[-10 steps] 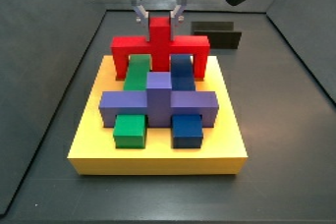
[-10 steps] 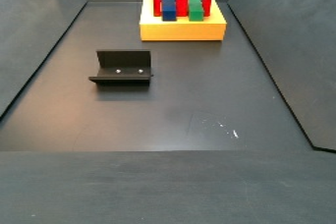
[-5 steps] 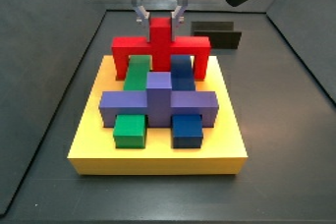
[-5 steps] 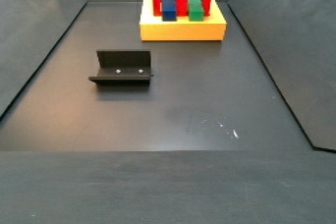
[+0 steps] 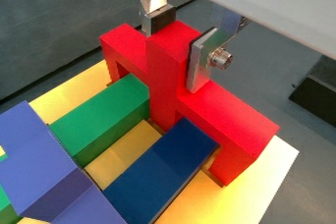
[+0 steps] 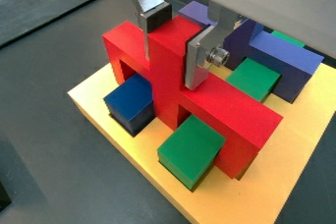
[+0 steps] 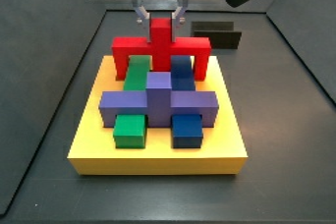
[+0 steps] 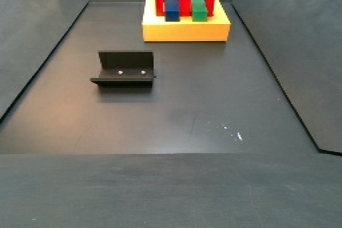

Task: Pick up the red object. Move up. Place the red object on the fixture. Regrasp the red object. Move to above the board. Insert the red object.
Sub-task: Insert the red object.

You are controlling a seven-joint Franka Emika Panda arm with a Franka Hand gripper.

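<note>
Both pincer [image 5: 180, 38] pads [image 5: 202, 59] in all but one side view.

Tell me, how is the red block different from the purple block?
The red object stands up like a bridge over the green and blue bars; so does the purple block. The gripper squeezes the red object's stub; nothing touches the purple block. Both sit on the yellow board.
</note>
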